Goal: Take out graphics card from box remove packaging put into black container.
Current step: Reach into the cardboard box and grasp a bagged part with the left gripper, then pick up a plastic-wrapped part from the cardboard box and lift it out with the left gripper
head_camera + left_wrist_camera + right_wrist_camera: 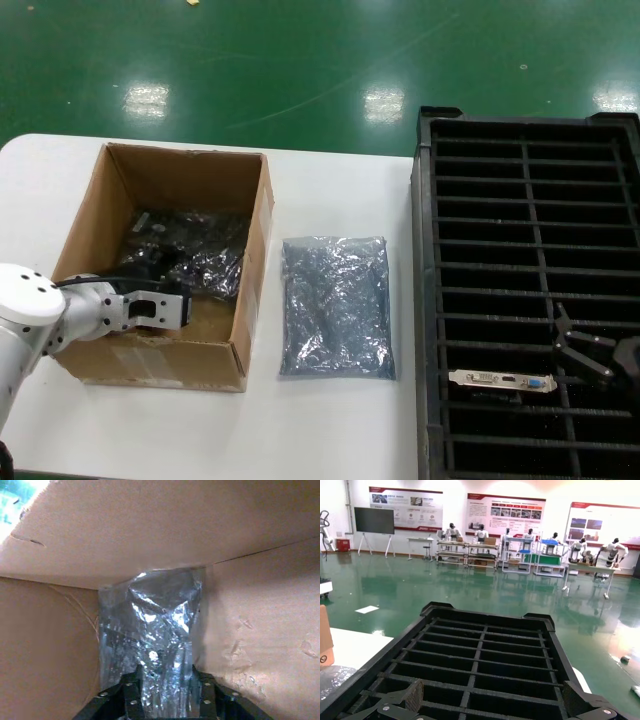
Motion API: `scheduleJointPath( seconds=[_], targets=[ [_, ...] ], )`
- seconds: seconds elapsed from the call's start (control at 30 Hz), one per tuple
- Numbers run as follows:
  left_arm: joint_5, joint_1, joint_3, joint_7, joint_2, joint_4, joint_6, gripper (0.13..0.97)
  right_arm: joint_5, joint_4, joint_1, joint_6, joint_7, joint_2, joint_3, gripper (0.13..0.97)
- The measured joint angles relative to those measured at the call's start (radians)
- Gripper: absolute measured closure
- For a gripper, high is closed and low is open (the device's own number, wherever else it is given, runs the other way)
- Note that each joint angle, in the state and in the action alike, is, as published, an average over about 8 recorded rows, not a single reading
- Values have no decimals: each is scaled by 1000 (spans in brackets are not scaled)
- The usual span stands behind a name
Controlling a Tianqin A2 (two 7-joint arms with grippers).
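The brown cardboard box point(255, 250) stands on the left of the table with shiny bagged items point(205, 250) inside. My left gripper point(172, 306) is down in the box at its near end. In the left wrist view the gripper point(166, 674) is closing on a crinkled grey anti-static bag point(155, 620) that stands against the box wall point(150, 530). A flat grey-blue bag point(335, 305) lies on the table beside the box. A graphics card point(500, 380) with a silver bracket lies in a near slot of the black container point(425, 250). My right gripper point(578, 345) is open and empty above it.
In the right wrist view the open right gripper point(493, 696) hovers over the ribbed slots of the black container point(485, 617). White table surface point(330, 420) shows in front of the box and the bag. The green floor lies beyond the far table edge.
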Motion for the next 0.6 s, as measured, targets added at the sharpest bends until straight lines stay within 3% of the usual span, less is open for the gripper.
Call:
scheduleJointPath(
  seconds=[0.17, 0.47, 0.6],
  targets=[
    [5, 21, 5, -22, -8, -39, -5, 761, 0, 0, 0, 0, 0, 0, 0, 129],
    [15, 44, 17, -55, -15, -79, -9, 890, 0, 0, 0, 0, 0, 0, 0, 129],
    [35, 63, 32, -100, -30, -127, -5, 890, 0, 0, 0, 0, 0, 0, 0, 129]
  ],
)
